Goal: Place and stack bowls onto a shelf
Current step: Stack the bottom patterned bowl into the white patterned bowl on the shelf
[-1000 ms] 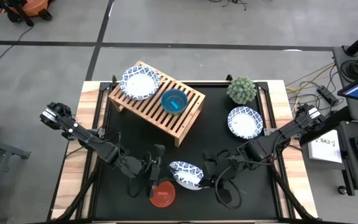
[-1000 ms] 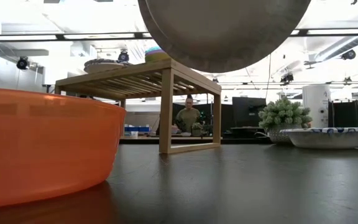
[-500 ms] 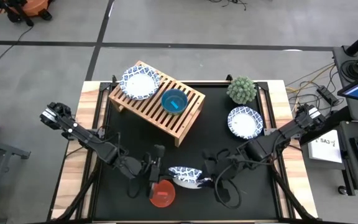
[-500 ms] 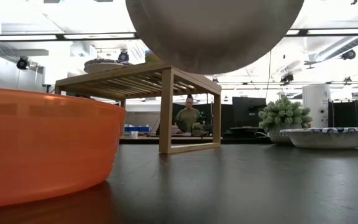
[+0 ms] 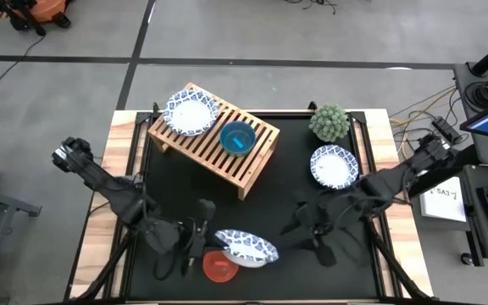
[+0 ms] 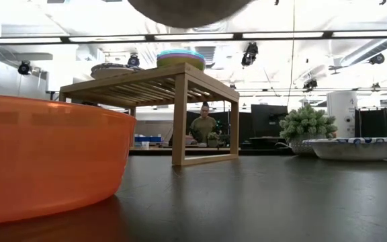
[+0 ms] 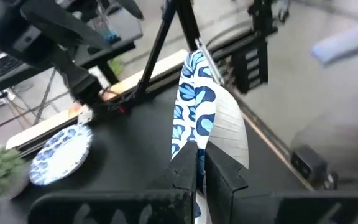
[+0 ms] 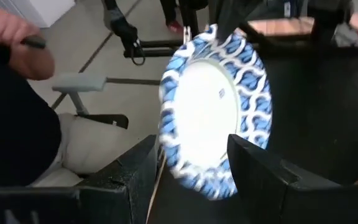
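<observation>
A white bowl with a blue-patterned rim point(image 5: 246, 247) hangs above the table near its near edge, my left gripper point(image 5: 203, 241) shut on it. Its underside shows at the top of the low view point(image 6: 187, 8). A red bowl point(image 5: 220, 268) rests on its base just below. My right gripper point(image 5: 305, 224) stands open to the bowl's right, apart from it. The wooden shelf point(image 5: 252, 174) at the far left carries a white bowl point(image 5: 191, 113) and a teal bowl point(image 5: 237, 138) on top of a colour stack point(image 6: 180, 58). Another white bowl point(image 5: 335, 165) sits on the table at the right. My left gripper pinches the bowl's rim point(image 7: 193, 132) on its left side between the two fingers, one on the inner face and one on the outer. The fingers come roughly level from the table's left. The bowl is lifted clear, steeply tilted, above the red bowl.
A small spiky green plant point(image 5: 329, 123) stands at the far right, beside the white bowl on the table. The red bowl point(image 6: 46, 154) fills the low view's left. In the right wrist view, part of a person point(image 8: 11, 43) shows beyond the table's edge.
My right gripper has opened, let go of the white bowl and drawn back toward the table's right edge. My left gripper has shut on the bowl's rim and risen with it; the bowl has gone up and slightly toward the near left.
</observation>
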Robot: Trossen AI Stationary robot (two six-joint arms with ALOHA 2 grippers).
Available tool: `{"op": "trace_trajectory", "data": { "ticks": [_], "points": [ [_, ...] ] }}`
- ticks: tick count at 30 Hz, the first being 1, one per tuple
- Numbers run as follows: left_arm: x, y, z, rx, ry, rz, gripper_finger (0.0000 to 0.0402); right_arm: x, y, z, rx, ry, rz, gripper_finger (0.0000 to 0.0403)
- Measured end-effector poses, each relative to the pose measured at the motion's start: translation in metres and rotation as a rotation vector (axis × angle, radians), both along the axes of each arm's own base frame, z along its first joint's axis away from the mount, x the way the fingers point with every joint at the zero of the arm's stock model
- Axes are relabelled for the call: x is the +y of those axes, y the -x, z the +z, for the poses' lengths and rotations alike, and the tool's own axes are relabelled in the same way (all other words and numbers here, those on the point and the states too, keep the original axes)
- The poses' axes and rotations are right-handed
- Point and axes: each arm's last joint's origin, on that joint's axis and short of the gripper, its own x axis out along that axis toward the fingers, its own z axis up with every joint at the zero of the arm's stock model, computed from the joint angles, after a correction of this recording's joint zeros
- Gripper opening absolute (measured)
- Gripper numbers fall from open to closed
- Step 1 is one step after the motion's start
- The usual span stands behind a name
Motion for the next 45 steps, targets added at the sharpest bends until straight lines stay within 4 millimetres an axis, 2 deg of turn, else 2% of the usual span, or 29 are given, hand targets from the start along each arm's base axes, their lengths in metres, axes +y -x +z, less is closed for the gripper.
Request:
{"op": "trace_trajectory", "data": {
  "ticks": [6, 10, 13, 17, 24, 31, 39, 45],
  "points": [
    [0.006, 0.025, 0.053, 0.058, -0.177, 0.124, 0.0000, -0.006, 0.020, 0.016, -0.076, 0.047, 0.013, 0.0184],
    [0.022, 0.044, 0.087, 0.050, -0.316, 0.266, 0.0000, -0.007, 0.023, 0.012, -0.086, 0.090, 0.005, 0.0185],
    [0.041, 0.057, 0.102, 0.038, -0.455, 0.464, 0.0000, -0.006, 0.021, 0.005, -0.068, 0.112, 0.010, 0.0185],
    [0.071, 0.073, 0.110, 0.006, -0.615, 0.745, 0.0000, -0.002, 0.015, -0.006, -0.037, 0.132, 0.011, 0.0185],
    [0.125, 0.085, 0.101, 0.044, -0.549, 1.007, 0.0000, 0.004, 0.004, -0.021, 0.001, 0.157, 0.011, 0.0185],
    [0.166, 0.082, 0.068, 0.133, -0.575, 1.219, 0.0000, 0.008, -0.003, -0.027, 0.001, 0.170, -0.009, 0.0185],
    [0.193, 0.068, 0.034, 0.224, -0.627, 1.342, 0.0000, 0.008, -0.006, -0.029, -0.003, 0.186, -0.039, 0.0185],
    [0.200, 0.045, 0.020, 0.282, -0.649, 1.276, 0.0000, 0.008, -0.006, -0.028, -0.008, 0.193, -0.056, 0.0185]
  ]
}}
